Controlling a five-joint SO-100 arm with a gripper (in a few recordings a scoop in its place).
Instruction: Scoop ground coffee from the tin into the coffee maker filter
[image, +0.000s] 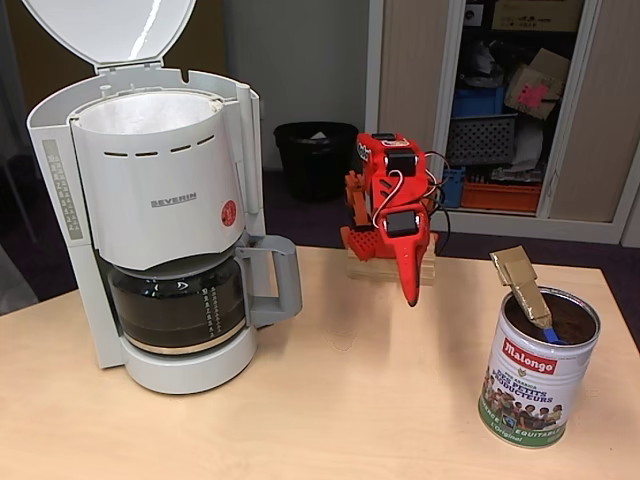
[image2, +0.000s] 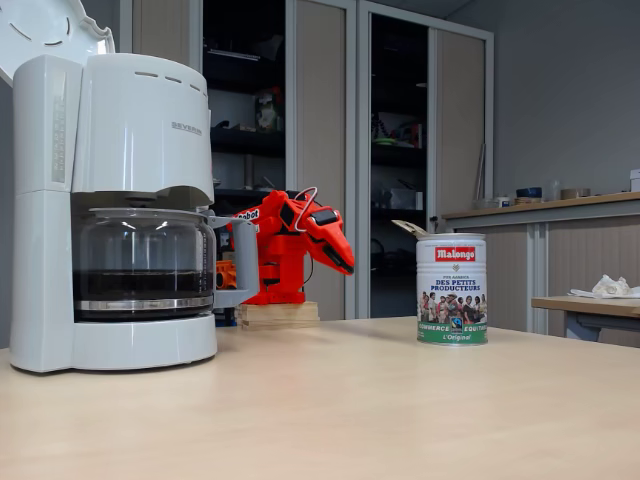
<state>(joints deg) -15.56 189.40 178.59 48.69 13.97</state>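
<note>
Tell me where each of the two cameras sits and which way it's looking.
A fixed view: high in front of the table, looking down on coffee maker, red arm, end effector and open tin.
Another fixed view: at tabletop height, looking level across; arm folded, end effector pointing toward the tin.
Shared: coffee maker, arm, tin.

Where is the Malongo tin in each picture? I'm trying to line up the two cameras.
A fixed view: the tin stands at lower right, open top visible.
A fixed view: the tin stands right of centre, seen side-on.
Shared landmark: the coffee maker on the left in both.
</note>
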